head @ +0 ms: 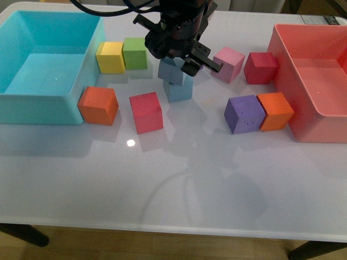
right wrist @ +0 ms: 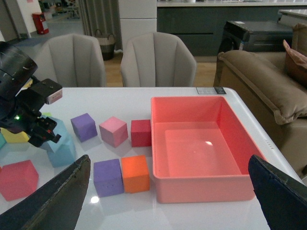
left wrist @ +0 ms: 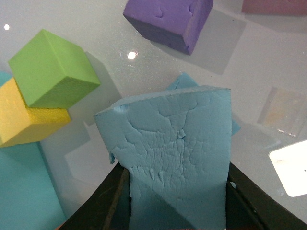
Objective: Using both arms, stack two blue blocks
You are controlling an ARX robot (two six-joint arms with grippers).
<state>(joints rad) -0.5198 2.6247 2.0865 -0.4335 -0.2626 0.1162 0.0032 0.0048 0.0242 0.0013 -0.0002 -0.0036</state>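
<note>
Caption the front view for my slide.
Left pincer holds the upper blue block over the lower blue block on the white table.

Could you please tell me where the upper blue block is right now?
In the front view, the upper blue block is held in the left gripper right over the lower blue block, between the green block and the pink block.

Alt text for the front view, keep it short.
The left gripper holds the upper blue block on top of the lower blue block at centre. Other coloured cubes lie around them, between a teal bin and a red bin.
</note>
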